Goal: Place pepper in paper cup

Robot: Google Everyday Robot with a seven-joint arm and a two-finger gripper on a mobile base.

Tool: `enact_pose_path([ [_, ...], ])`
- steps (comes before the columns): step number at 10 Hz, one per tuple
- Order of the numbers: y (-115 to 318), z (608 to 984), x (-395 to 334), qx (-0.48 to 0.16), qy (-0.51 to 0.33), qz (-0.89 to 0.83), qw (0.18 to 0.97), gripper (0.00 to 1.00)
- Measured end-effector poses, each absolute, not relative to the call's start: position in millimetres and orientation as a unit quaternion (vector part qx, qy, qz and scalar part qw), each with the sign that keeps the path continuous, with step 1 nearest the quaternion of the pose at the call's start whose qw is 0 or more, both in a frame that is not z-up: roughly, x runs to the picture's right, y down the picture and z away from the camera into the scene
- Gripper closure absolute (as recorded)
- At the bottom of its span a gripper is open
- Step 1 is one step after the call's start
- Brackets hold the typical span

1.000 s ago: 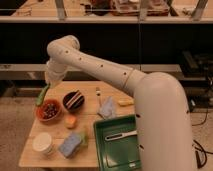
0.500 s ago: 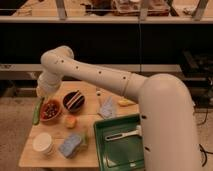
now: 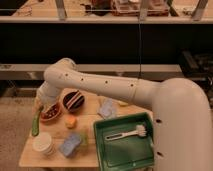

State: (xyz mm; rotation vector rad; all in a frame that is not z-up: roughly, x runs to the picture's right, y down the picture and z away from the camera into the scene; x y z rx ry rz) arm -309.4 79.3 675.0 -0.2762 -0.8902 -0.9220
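While poised over the table's (image 3: 85,161) left edge, holds the gripper (image 3: 38,106) clamped shut on the top end of the pepper (image 3: 36,123); dangles it nearly upright, just left of the orange-red bowl (image 3: 51,113); hangs its lower tip near the rim of the paper cup (image 3: 44,145), at that cup's left side; cannot tell whether touching.

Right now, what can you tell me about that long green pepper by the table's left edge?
The pepper is long, slim and green, slightly curved. It hangs nearly upright, its top end pinched in the gripper, which is shut on it beside the red bowl at the table's left edge. Its lower tip points down, above and slightly left of the white paper cup. Only the gripper seems to touch it.
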Motion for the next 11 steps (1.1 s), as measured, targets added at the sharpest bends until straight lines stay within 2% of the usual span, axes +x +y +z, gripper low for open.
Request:
enact_pose_path([
  [1, 85, 677, -311, -0.147, -0.397, -0.436, 0.794, 0.96],
  [3, 86, 679, -306, -0.142, -0.389, -0.433, 0.800, 0.96],
  [6, 98, 680, -304, -0.105, -0.457, -0.410, 0.782, 0.96],
  [11, 117, 680, -312, -0.109, -0.525, -0.434, 0.724, 0.96],
])
